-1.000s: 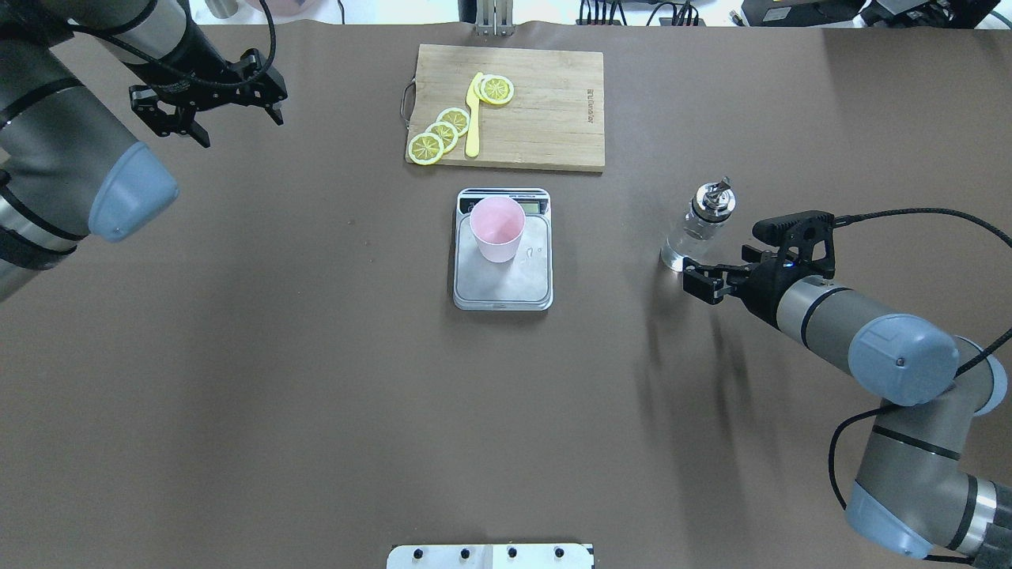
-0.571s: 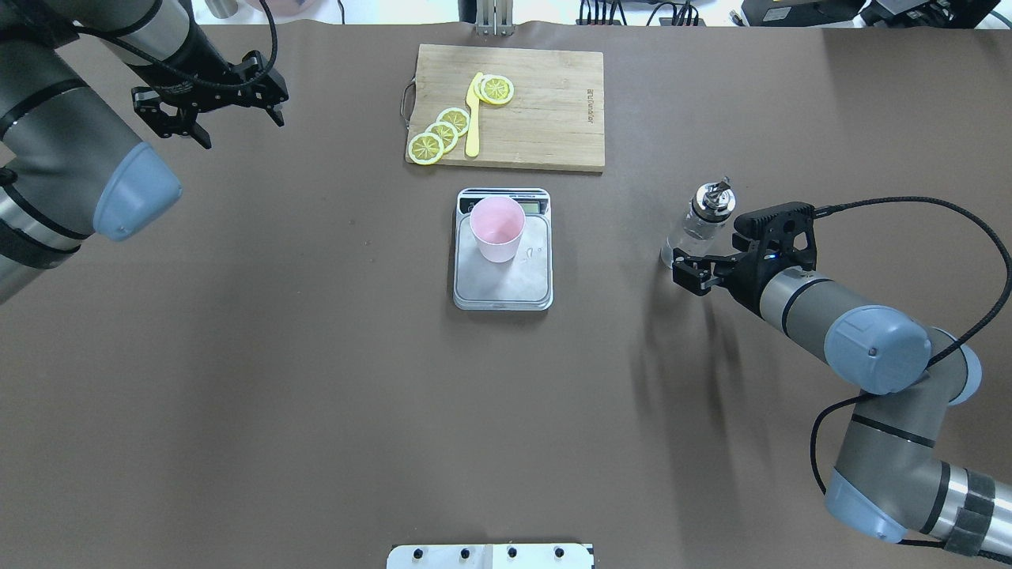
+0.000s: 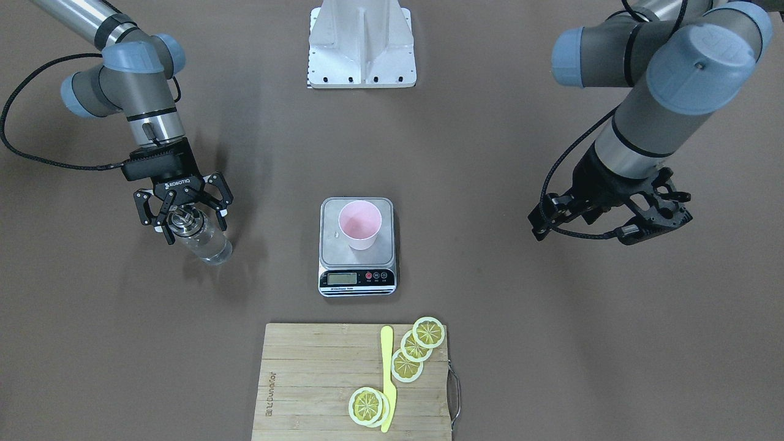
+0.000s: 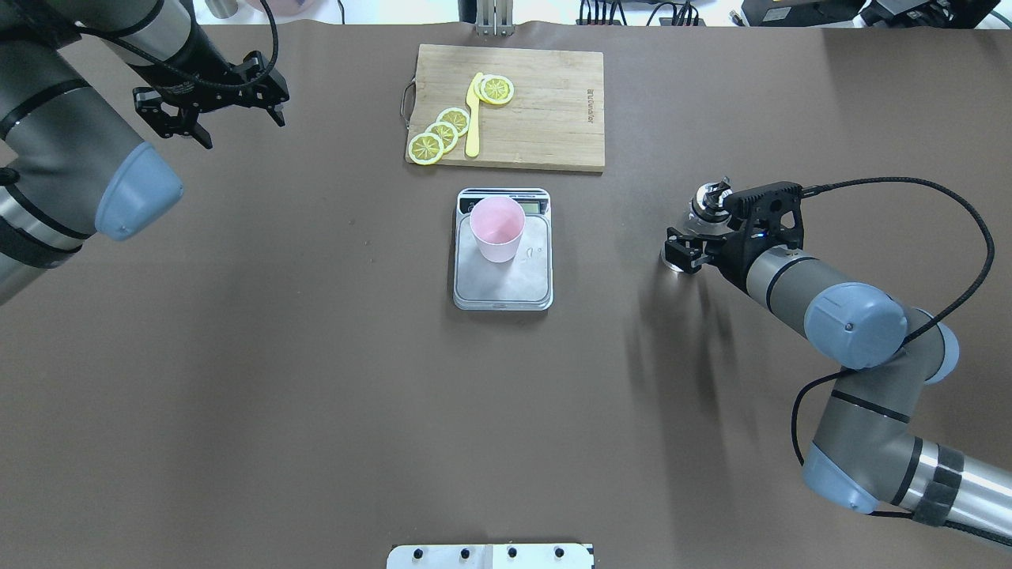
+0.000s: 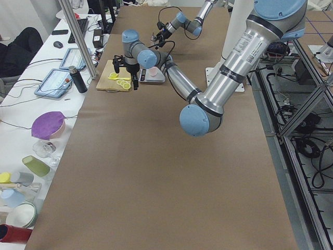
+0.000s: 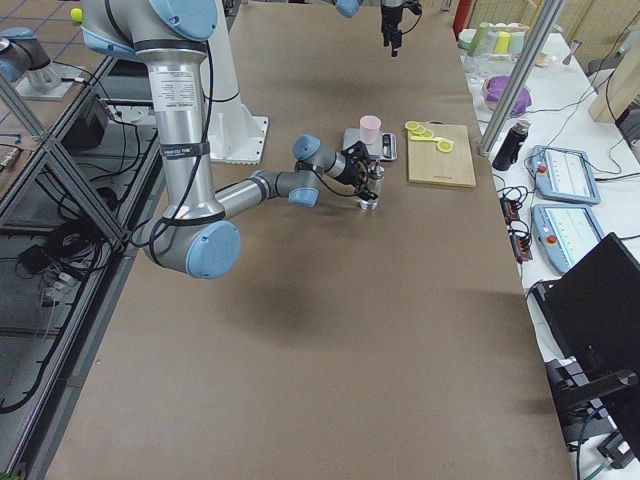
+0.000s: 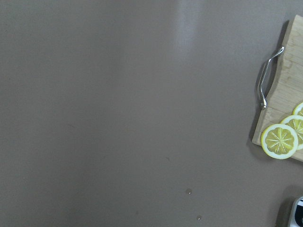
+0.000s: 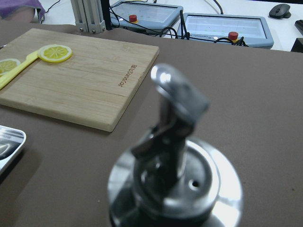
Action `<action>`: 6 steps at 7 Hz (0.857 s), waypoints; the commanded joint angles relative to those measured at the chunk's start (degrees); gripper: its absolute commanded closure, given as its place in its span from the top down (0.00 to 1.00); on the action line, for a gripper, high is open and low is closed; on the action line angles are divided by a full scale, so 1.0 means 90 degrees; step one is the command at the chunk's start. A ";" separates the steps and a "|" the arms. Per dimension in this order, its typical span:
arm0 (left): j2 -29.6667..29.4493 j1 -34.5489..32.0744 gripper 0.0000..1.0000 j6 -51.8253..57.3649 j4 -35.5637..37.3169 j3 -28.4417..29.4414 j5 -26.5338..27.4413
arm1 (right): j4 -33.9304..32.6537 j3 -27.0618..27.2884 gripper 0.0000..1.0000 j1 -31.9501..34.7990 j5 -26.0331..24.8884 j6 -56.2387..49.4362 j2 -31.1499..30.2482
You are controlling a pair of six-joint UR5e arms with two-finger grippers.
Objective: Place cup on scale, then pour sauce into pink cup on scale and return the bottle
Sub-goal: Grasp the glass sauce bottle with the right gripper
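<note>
Right pincer (image 3: 187,223) spread apart, not yet clamped, with the upright bottle (image 3: 205,242) between its fingers (image 3: 222,193). Probably hard, smooth, breakable glass, heavy with liquid (image 3: 214,251): take firmly at the body, below the metal cap (image 3: 184,222). Cup (image 3: 360,223) on scale (image 3: 357,278), well to the pincer's left.

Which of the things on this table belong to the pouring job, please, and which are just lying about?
Job in hand:
cup, standing on the scale
bottle
right gripper, fingers open around the bottle

Lying about:
cutting board
lemon slices
yellow knife
</note>
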 commanded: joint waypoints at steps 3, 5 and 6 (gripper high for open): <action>0.0000 0.0000 0.98 0.0009 0.0000 0.0001 0.0003 | -0.0025 -0.0132 0.45 0.0055 0.0009 -0.0009 0.0146; 0.0000 -0.0009 0.98 0.0009 -0.0019 0.0001 -0.0006 | -0.0229 -0.0094 0.00 0.0210 0.0048 0.0030 0.0427; 0.0000 -0.0029 0.98 0.0009 -0.0019 -0.0009 -0.0016 | -0.0791 0.0081 0.00 0.0375 0.0048 -0.0028 0.0623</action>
